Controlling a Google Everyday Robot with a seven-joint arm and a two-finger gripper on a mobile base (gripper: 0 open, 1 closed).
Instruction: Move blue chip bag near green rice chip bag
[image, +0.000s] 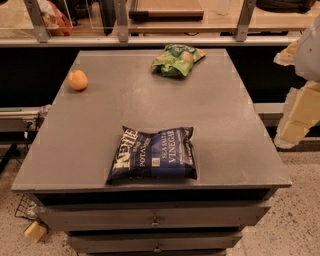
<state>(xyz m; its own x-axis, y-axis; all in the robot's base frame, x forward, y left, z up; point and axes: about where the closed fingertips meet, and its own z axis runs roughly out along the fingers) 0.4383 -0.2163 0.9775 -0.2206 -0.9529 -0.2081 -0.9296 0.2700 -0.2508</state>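
While the blue chip bag (153, 154) is lying ungrasped, well apart from the green rice chip bag (177, 59), the hand (300, 112) is hovering at right; it is open.

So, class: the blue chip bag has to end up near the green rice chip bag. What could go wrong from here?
1. The gripper is off the table's right side, well away from the blue chip bag; the glossy bag may slip from a grasp.
2. The green rice chip bag lies by the table's far edge; overshooting could push it off.
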